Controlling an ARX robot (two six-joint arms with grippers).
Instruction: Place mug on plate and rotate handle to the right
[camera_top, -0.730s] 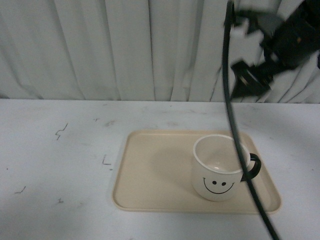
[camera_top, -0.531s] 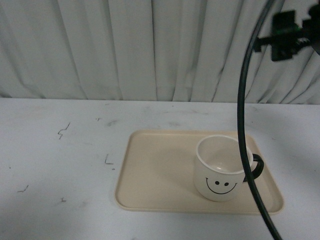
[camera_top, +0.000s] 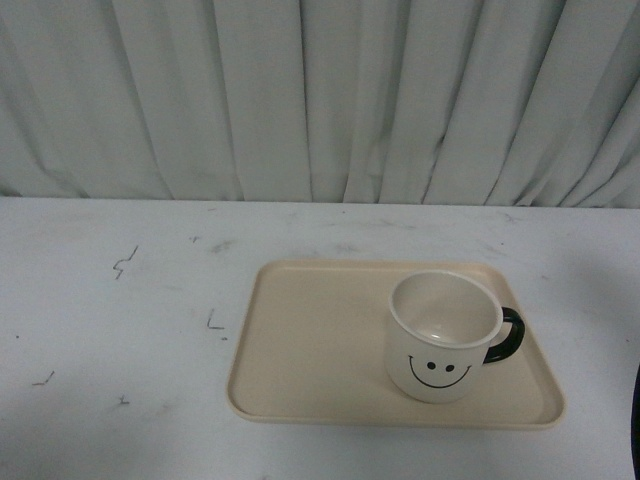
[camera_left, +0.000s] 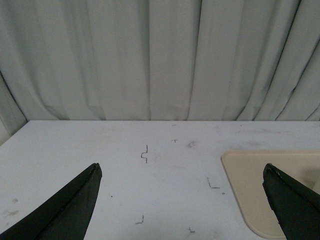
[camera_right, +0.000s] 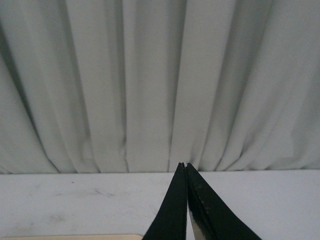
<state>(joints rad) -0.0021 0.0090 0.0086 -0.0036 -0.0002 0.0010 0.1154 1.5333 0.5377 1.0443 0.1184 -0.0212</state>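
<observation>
The cream mug (camera_top: 440, 340) with a black smiley face stands upright on the right part of the beige plate (camera_top: 310, 350). Its dark handle (camera_top: 507, 335) points to the right. Neither gripper shows in the front view. In the left wrist view my left gripper (camera_left: 182, 170) is open and empty above the table, with a corner of the plate (camera_left: 250, 175) beside one finger. In the right wrist view my right gripper (camera_right: 183, 165) is shut and empty, its tips pressed together, facing the curtain; a sliver of the plate (camera_right: 75, 237) shows at the frame's edge.
The white table (camera_top: 120, 320) carries small dark pen marks (camera_top: 123, 262). A grey pleated curtain (camera_top: 320, 100) hangs behind the table's far edge. A dark sliver (camera_top: 636, 420) shows at the right edge of the front view.
My right arm and its black cable have left the front view, moving up and to the right. The mug and plate have stayed in place.
</observation>
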